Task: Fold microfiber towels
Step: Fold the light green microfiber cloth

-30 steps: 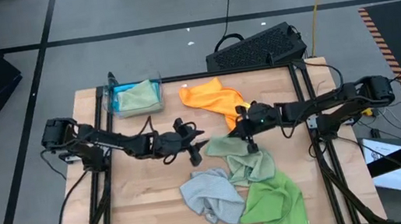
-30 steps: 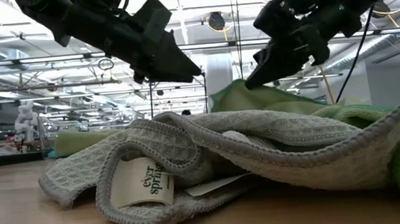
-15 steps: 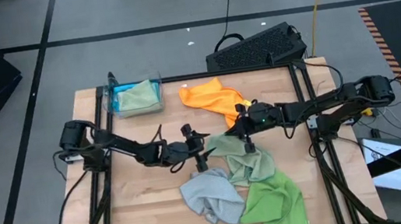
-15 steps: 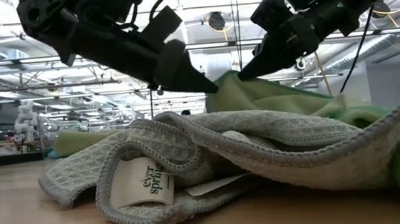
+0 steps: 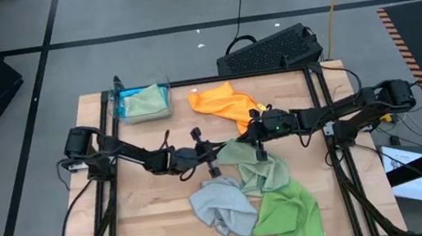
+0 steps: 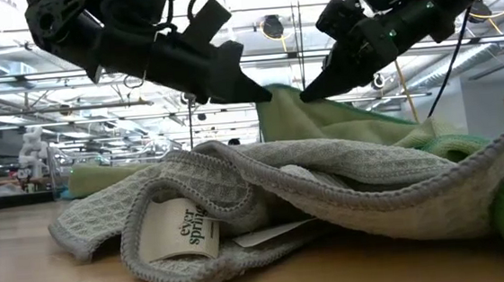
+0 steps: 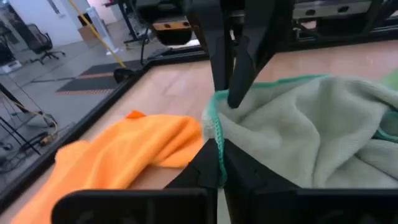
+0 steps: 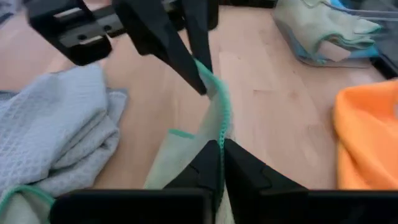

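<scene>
A: Which step is in hand?

B: A pale sage green towel (image 5: 252, 164) is being taken up from the heap at mid-table, so that it can be spread for folding. Its teal-stitched edge is pinched at two points: the left gripper (image 5: 212, 162) is closed on the edge, and the right gripper (image 5: 260, 146) is closed on the same edge close by. In the low view the edge is seen lifted clear of the grey towel (image 6: 329, 198).

A: Where are the other cloths found?

B: The orange towel (image 5: 227, 103) is lying beyond the grippers, the bright green towel (image 5: 289, 213) at the near edge beside the grey one, and a folded sage towel (image 5: 143, 103) is kept in the clear tray (image 5: 119, 108) over something blue.

A: What is called for next?

B: By judgement, the two grips must be drawn apart along the edge and the cloth lifted free of the heap, then laid flat on bare wood.
</scene>
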`<state>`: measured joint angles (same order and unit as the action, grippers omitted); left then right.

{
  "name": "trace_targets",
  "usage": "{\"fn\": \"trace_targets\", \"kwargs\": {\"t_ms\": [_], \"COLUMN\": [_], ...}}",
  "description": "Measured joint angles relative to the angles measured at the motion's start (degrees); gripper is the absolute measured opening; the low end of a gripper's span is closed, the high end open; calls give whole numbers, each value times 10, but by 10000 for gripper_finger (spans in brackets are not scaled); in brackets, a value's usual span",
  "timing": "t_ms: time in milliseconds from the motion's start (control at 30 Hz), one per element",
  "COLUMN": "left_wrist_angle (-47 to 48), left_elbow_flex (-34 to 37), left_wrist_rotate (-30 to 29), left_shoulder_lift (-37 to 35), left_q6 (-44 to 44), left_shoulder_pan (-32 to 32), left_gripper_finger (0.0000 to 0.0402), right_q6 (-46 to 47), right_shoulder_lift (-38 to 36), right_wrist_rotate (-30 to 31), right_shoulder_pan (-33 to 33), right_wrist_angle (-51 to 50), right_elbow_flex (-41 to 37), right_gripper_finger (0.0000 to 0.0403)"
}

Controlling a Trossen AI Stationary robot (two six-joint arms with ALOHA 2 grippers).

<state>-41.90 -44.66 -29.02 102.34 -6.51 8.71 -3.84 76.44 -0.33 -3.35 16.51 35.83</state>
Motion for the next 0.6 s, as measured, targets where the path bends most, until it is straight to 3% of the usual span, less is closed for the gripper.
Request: {"fn": "trace_targets", "kwargs": {"t_ms": [200, 433, 600], "left_wrist_angle": [44, 121, 162], "left_elbow_flex": [0, 0, 0], "left_wrist_rotate": [-7, -9, -10], "left_shoulder_lift": [-46, -119, -156], "left_q6": [-20, -26, -28], "left_shoulder_pan": [-6, -24, -32], "left_gripper_finger": [7, 4, 4], "right_q6": [45, 145, 197], "right_shoulder_lift": [-56, -117, -127], "right_wrist_rotate": [61, 61, 62], "right_shoulder_pan": [22, 74, 116], "right_wrist_angle": [-108, -289, -343], "right_elbow_flex": [0, 0, -12], "right_gripper_finger": [95, 156, 177]}}
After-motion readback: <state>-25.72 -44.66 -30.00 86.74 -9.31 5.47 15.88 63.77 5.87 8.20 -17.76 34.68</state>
